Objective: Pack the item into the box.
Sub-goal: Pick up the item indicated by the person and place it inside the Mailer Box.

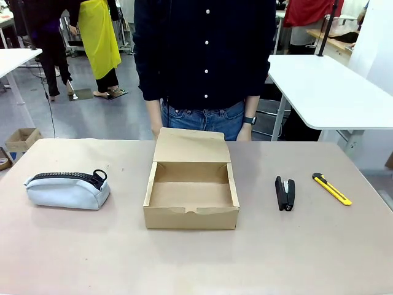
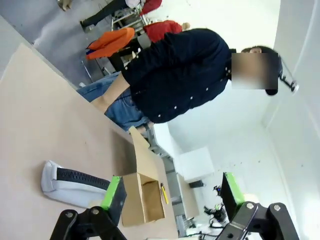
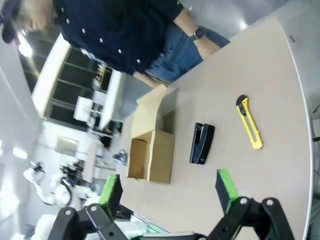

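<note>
**Stapler on the table, box open, both grippers empty**

The black stapler (image 1: 285,193) lies flat on the table (image 1: 184,264), to the right of the cardboard box (image 1: 191,218) and apart from it, its length running toward the person. Just beyond it to the right lies a yellow-and-black utility knife (image 1: 331,188), angled and not touching the stapler. The box sits at mid-table with its flap lid folded back toward the far edge. Well to the left of the box lies a light-blue zip pouch (image 1: 67,189). A person (image 1: 202,55) in a dark shirt and jeans stands at the far side, right behind the box.

The right gripper (image 3: 168,189) hangs above the table with its jaws spread wide and nothing between them; the stapler (image 3: 202,143) lies beyond its fingers. The left gripper (image 2: 170,195) is likewise spread wide and holds nothing.
</note>
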### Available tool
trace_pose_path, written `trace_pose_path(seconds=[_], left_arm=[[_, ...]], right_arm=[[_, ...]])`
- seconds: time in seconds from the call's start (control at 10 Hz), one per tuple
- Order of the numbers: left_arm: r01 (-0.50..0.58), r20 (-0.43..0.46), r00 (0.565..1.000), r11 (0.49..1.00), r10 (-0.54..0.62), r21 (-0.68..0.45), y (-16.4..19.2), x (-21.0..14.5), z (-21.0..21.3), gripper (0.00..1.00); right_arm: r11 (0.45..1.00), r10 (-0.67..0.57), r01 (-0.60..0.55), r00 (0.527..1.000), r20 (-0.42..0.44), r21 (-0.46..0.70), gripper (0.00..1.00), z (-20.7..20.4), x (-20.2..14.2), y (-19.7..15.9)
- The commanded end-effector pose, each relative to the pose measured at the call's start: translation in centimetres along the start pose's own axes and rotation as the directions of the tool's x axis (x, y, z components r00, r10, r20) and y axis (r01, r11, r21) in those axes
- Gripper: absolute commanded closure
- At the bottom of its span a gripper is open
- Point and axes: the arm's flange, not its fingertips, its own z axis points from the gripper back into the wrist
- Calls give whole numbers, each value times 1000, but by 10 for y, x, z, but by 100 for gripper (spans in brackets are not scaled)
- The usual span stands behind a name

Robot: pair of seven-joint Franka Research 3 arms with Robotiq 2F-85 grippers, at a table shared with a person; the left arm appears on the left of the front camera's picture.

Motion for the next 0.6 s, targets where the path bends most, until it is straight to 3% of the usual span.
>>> trace_pose_path(seconds=[0.0, 0.1, 0.2, 0.3, 0.5], left_arm=[[-44, -4, 999, 996, 44, -71, 18, 4, -26, 0], [-56, 12, 998, 997, 56, -59, 22, 8, -36, 0], [-36, 18, 999, 999, 37, -32, 13, 0, -7, 0], [-36, 18, 999, 999, 37, -32, 13, 0, -7, 0], [-36, 18, 999, 999, 37, -32, 13, 0, -7, 0]], right_arm=[[991, -46, 40, 998, 45, 131, 0, -11, -1, -32], [991, -69, 61, 996, 61, 118, 0, -14, -4, -40], [994, -81, 75, 994, 78, 81, 0, -17, -3, -42], [993, -86, 80, 994, 63, 86, 0, 1, -9, -41], [993, -86, 80, 994, 63, 86, 0, 1, -9, -41]])
